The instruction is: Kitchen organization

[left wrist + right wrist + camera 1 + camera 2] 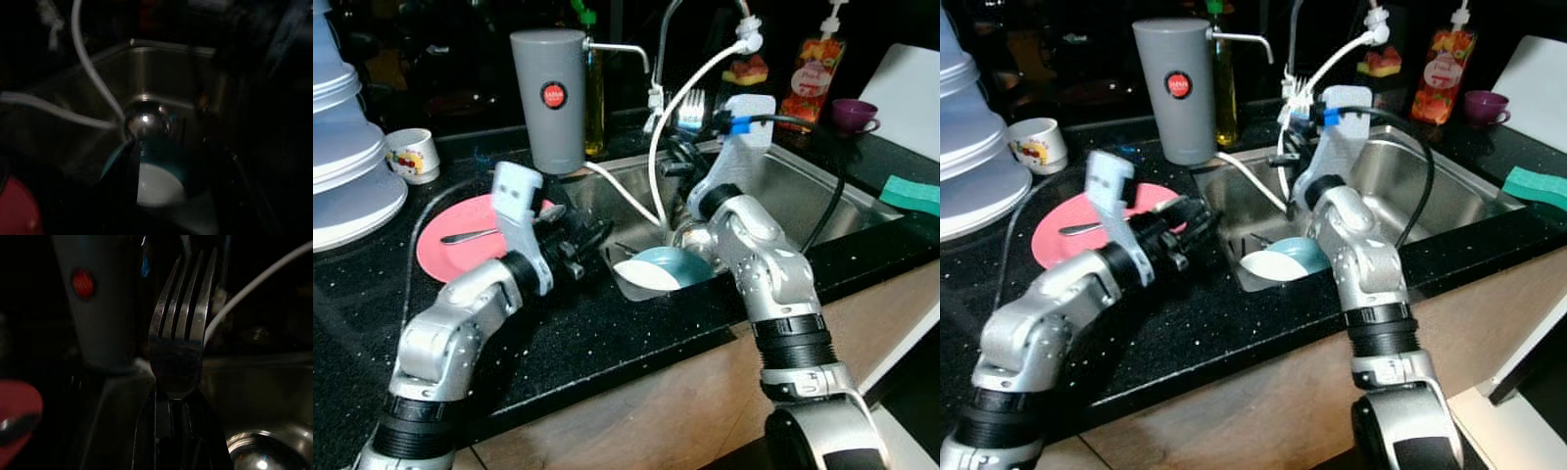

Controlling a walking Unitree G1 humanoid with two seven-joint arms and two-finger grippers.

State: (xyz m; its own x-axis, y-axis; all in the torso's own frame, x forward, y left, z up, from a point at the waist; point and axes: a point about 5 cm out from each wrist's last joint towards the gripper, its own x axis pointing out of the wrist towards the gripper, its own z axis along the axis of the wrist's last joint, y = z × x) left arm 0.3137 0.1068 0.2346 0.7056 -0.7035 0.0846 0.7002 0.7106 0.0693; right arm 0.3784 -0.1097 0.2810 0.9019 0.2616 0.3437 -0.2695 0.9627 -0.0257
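My right gripper (171, 396) is clamped on a fork (180, 328), tines up, above the sink (822, 186), while my left gripper (582, 240), finger spread indiscernible, hovers left of the bowl (666, 269) near the pink plate (445, 255).

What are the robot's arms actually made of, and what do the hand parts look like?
Both arms are silver, shiny jointed shells with ribbed black rings at the joints. Each wrist carries a white block. The left gripper and right gripper have long black fingers. A black cable with a blue tag loops from the right wrist.
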